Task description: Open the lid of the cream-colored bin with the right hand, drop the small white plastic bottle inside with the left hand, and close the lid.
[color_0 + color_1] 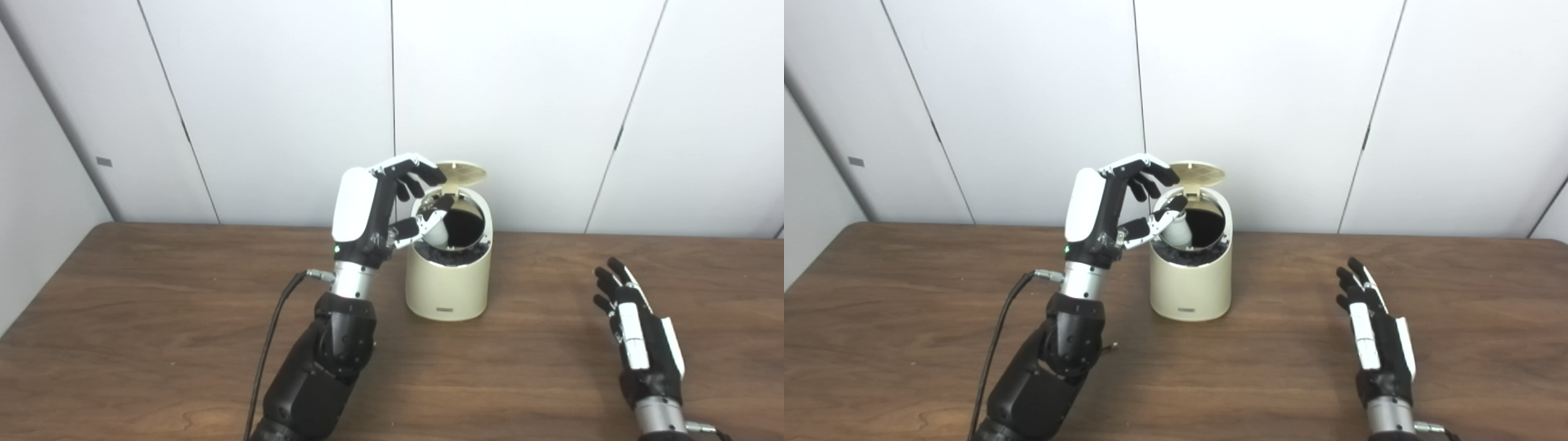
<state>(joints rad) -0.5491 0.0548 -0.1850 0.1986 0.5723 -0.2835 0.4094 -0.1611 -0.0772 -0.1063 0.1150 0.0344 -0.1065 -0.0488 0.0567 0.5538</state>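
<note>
The bottle sits at the mouth of the bin, tilted, its lower end already past the rim on the left side, already released from your left hand. It looks like thin, smooth plastic, so judge it light and a little slippery: a gentle pinch on the body is enough. The bin seems light too, and the hand hovers just beside its rim, so a knock there could shift it on the tabletop.

The lid stands up at the far edge, hinged at the back. It looks thin and stiff; a push on its raised front edge should bring it down.

Your right hand lies well to the right, near you, fingers apart, holding nothing.
</note>
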